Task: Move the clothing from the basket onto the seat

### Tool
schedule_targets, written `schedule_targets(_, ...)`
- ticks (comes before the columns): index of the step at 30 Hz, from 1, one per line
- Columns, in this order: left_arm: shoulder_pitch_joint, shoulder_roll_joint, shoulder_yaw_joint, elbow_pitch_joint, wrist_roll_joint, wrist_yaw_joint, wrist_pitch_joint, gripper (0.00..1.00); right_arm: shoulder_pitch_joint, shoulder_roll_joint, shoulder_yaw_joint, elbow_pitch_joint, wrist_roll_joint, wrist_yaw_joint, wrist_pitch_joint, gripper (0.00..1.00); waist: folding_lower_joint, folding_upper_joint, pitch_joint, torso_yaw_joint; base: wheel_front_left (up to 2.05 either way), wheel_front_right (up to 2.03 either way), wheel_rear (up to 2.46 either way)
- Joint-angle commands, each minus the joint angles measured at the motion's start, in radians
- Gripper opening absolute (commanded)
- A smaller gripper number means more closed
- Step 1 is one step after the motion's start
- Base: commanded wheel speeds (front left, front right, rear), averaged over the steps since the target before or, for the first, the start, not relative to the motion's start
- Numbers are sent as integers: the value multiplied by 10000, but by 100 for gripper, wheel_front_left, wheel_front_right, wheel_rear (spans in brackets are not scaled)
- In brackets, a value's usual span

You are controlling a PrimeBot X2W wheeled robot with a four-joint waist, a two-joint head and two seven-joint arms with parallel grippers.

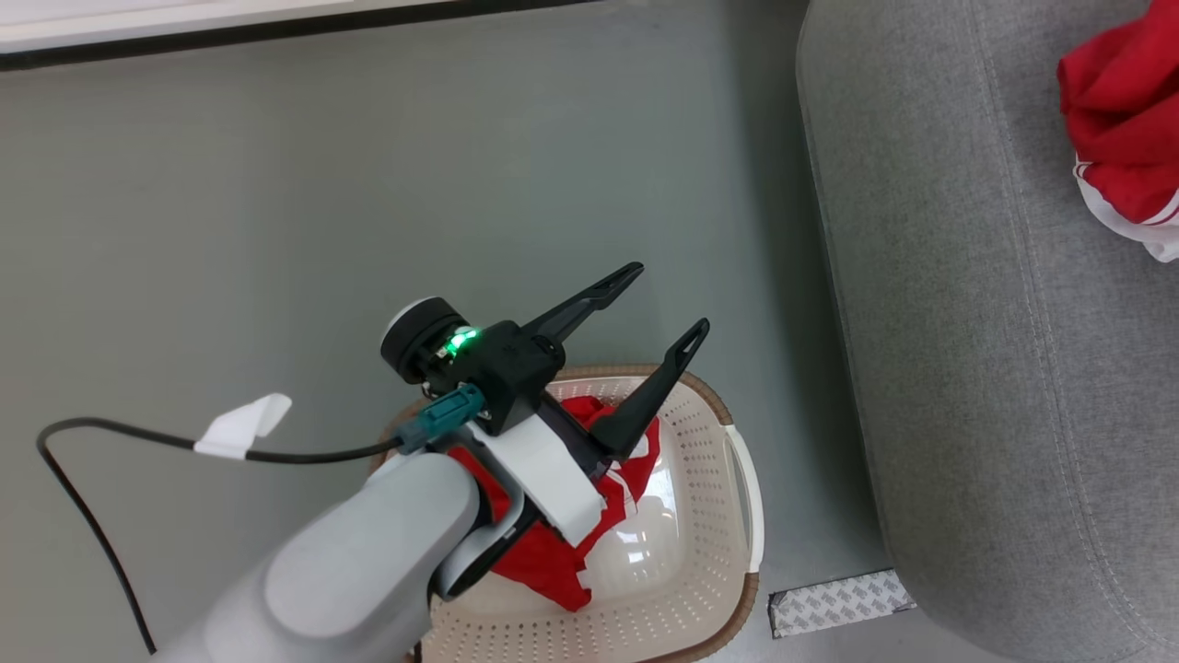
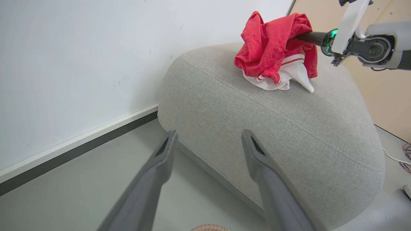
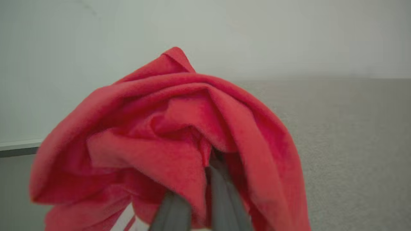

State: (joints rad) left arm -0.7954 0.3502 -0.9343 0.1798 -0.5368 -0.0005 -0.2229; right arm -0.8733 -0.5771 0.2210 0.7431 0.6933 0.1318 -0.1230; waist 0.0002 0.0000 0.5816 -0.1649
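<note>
A cream perforated basket with a brown rim stands on the floor beside the grey seat. Red and white clothing lies in it, partly hidden by my left arm. My left gripper hovers open above the basket's far rim with nothing between its fingers. A second red garment sits bunched on top of the seat, its white part touching the cushion. My right gripper is shut on that garment, with its fingertips buried in the folds.
A white wall with a white and dark skirting runs behind the grey floor. A patch of tape lies on the floor at the seat's foot. A black cable with a white tag trails from my left arm.
</note>
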Motion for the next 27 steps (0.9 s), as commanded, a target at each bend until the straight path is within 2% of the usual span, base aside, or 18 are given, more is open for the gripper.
schedule_targets(1, 22, -24, 28, 16, -123, -5, -87, 100, -72, -105, 59, 162, 150, -22, 163, 0, -2, 0, -33, -4, 0, 0, 0)
schedule_targets(8, 144, -106, 24, 206, -221, -7, -176, 100, -187, -357, 1181, 773, 1214, -22, 2095, 0, -2, 0, -285, -12, 0, 0, 0)
schedule_targets(9, 170, -112, 25, 233, -234, -9, -187, 100, -177, -383, 1308, 798, 1346, -22, 2277, 27, -2, 0, -333, -18, 0, 0, 0)
schedule_targets(10, 197, -119, 30, 258, -221, -11, -201, 100, -178, -412, 1432, 809, 1484, -22, 2404, 48, -2, 0, -388, -25, 0, 0, 0)
schedule_targets(11, 223, -125, 32, 282, -232, -14, -193, 100, -166, -423, 1520, 838, 1604, -22, 2525, 97, -2, 0, -449, -32, 0, 0, 0)
schedule_targets(12, 247, -124, 36, 308, -261, -16, -200, 100, -153, -434, 1631, 855, 1697, -22, 2636, 100, -2, 0, -525, -41, 0, 0, 0)
schedule_targets(20, 666, -236, 122, 585, -462, 33, -324, 100, 219, -791, 2574, 748, 2218, -22, 3060, 100, -2, 0, -1595, -150, 0, 0, 0)
schedule_targets(27, 1390, -312, 407, 745, -727, 135, -412, 100, 551, -1159, 3403, 133, 2264, -22, 2909, 100, -2, 0, -2936, -250, 0, 0, 0)
